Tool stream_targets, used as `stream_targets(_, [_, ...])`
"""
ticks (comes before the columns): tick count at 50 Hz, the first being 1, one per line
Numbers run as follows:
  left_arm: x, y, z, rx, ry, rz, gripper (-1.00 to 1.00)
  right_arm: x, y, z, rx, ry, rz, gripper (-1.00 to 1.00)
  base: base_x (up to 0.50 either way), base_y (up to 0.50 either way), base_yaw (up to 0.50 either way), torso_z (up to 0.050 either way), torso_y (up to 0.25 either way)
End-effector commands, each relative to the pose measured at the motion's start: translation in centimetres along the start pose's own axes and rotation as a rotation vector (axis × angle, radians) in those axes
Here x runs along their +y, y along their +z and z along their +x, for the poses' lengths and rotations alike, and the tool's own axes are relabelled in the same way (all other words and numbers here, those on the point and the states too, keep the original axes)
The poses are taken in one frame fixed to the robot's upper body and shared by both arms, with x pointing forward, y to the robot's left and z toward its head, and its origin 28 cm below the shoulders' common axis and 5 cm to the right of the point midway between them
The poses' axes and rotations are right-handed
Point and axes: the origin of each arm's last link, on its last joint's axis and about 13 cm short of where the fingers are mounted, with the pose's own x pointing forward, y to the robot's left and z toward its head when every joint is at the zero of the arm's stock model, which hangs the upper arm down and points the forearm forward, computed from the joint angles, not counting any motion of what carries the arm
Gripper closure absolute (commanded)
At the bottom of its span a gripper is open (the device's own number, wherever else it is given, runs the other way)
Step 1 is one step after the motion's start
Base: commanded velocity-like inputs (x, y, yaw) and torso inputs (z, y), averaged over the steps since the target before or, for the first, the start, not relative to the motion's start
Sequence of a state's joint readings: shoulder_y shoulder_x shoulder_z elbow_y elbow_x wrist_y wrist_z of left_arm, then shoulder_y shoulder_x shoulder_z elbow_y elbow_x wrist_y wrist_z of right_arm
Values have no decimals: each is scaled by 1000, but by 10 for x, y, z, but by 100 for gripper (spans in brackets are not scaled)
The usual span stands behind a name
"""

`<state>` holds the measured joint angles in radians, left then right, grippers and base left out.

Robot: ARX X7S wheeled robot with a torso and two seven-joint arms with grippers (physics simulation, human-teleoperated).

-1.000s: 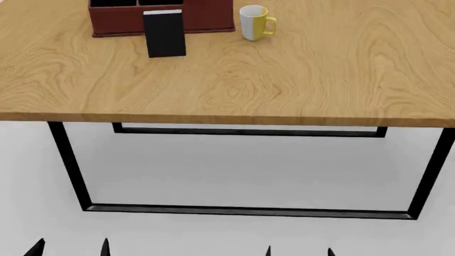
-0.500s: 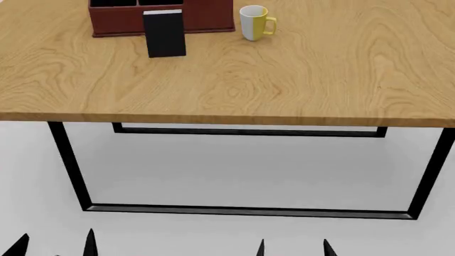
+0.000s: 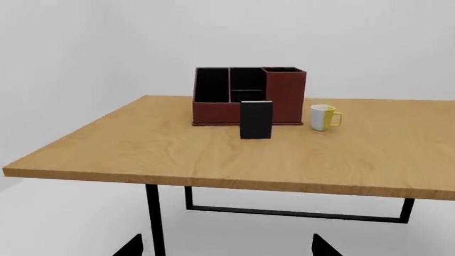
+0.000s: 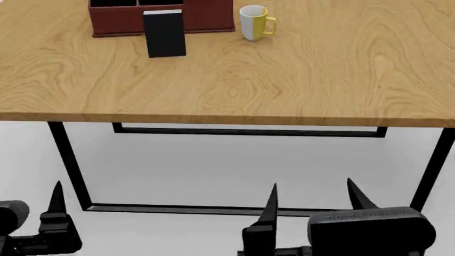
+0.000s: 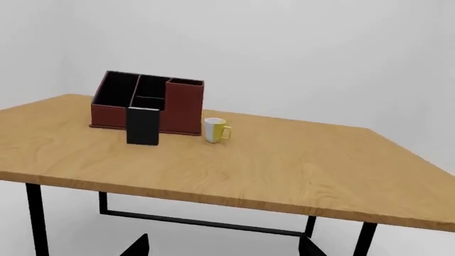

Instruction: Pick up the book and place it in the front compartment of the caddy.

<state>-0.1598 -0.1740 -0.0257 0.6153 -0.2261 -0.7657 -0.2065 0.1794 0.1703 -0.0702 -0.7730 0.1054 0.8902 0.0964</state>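
The black book (image 4: pixel 165 33) stands upright on the wooden table, just in front of the reddish-brown caddy (image 4: pixel 114 24) at the far left. It also shows in the left wrist view (image 3: pixel 256 119) and the right wrist view (image 5: pixel 143 126), with the caddy (image 3: pixel 284 96) (image 5: pixel 183 106) behind it. My left gripper (image 3: pixel 226 246) is open and empty, and only one finger (image 4: pixel 55 197) shows in the head view. My right gripper (image 4: pixel 313 186) (image 5: pixel 224 246) is open and empty. Both are in front of the table, higher than its top.
A white-and-yellow mug (image 4: pixel 253 23) stands to the right of the caddy. The table (image 4: pixel 284 80) has a front edge between my grippers and the book, and black frame legs (image 4: pixel 67 160) below it. White floor lies under the table.
Both grippers have risen into the head view, from bare fingertips at the bottom edge to fingers and wrist bodies. The book, caddy and mug have not moved.
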Motion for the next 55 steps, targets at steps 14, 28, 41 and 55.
stream_targets(14, [8,51,-4,-106,7,25,-100,-17,57,-5,-26,-66,-64,-100,0,11,0,0,0])
stream_targets(28, [7,50,-1,-101,-2,19,-100,-13,56,-1,-24,-53,-84,-100,0,500,0,0,0])
stream_targets(41, [6,48,-2,-99,-6,14,-100,-8,52,0,-16,-26,-63,-100,0,422,0,0,0])
stream_targets(55, [6,47,-4,-101,-9,13,-100,-6,53,-1,-28,20,-36,-100,93,-2,0,0,0])
